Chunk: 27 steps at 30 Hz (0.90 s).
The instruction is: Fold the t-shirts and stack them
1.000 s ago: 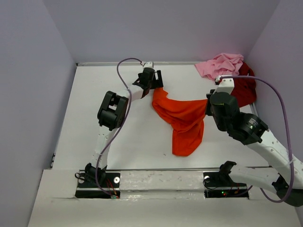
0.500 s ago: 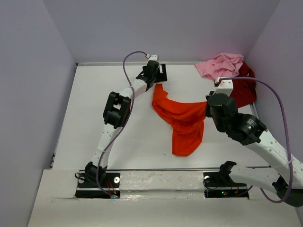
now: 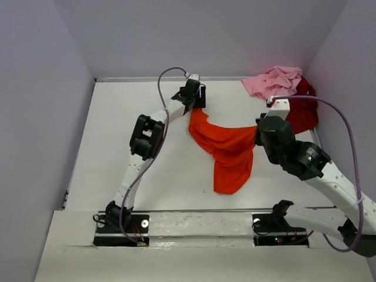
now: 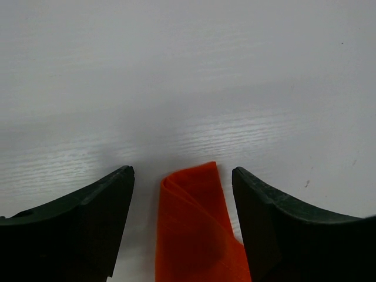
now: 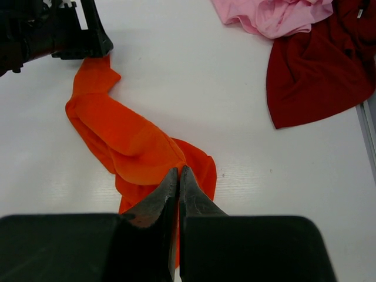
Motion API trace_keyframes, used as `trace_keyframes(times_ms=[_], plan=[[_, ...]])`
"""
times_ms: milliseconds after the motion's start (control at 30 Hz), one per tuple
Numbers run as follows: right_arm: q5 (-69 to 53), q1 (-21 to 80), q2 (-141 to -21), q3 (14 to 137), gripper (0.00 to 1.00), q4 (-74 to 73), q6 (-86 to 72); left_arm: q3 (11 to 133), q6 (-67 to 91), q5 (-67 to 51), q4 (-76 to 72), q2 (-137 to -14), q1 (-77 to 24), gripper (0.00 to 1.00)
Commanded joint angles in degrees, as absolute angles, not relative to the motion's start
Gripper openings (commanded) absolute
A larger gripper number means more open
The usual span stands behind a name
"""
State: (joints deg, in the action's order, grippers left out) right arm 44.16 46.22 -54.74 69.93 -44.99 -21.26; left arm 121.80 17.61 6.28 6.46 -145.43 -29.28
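The bright orange t-shirt (image 3: 229, 147) lies crumpled in a long band across the middle of the table. My left gripper (image 3: 196, 104) stands open at its far left end, and in the left wrist view that folded orange tip (image 4: 191, 229) lies on the table between the two fingers (image 4: 183, 171), touching neither. My right gripper (image 5: 178, 171) is shut on a raised fold of the orange t-shirt (image 5: 126, 138) at its right side. The light pink t-shirt (image 3: 273, 80) and the dark red t-shirt (image 3: 302, 108) lie bunched in the far right corner.
The white table (image 3: 117, 135) is walled in by grey panels on the left, back and right. A metal rail (image 5: 367, 123) runs along the table's right edge beside the dark red t-shirt (image 5: 317, 70). The pink t-shirt (image 5: 270, 14) overlaps it.
My left gripper has shifted a little to the right and towards the far edge, over the shirt's end, and its jaws have narrowed slightly. The right arm has stayed put.
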Motion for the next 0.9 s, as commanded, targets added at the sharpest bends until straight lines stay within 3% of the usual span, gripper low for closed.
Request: trace_keyframes(times_ms=[0,33,267,333,400,467,667,867], plan=[[44.91,46.76,-53.79,71.10,0.00,-43.24,-21.71,118.22,16.35,6.24,10.02,-142.30,-29.97,0.77],[44.83,46.76,-53.62,71.10,0.00,-43.24,-21.71,117.69,16.26,6.33,9.93,-142.21,-30.06,0.69],[45.00,46.76,-51.33,71.46,0.00,-43.24,-22.06,120.14,14.94,3.96,13.35,-144.22,-29.97,0.45],[45.44,46.76,-51.15,71.54,0.00,-43.33,-22.06,120.06,14.77,3.34,13.62,-144.32,-29.97,0.42],[45.18,46.76,-51.15,71.81,0.00,-43.33,-22.15,119.62,14.33,3.16,13.27,-143.97,-29.97,0.28],[44.74,46.76,-51.15,71.72,0.00,-43.33,-22.32,119.44,13.89,3.51,13.27,-143.79,-29.97,0.00],[43.86,46.76,-51.85,69.87,0.00,-43.42,-22.94,115.59,14.76,10.18,13.62,-138.45,-29.79,0.00],[45.00,46.76,-53.43,68.20,0.00,-41.75,-22.15,97.15,19.24,14.41,6.96,-122.43,-29.62,0.00]])
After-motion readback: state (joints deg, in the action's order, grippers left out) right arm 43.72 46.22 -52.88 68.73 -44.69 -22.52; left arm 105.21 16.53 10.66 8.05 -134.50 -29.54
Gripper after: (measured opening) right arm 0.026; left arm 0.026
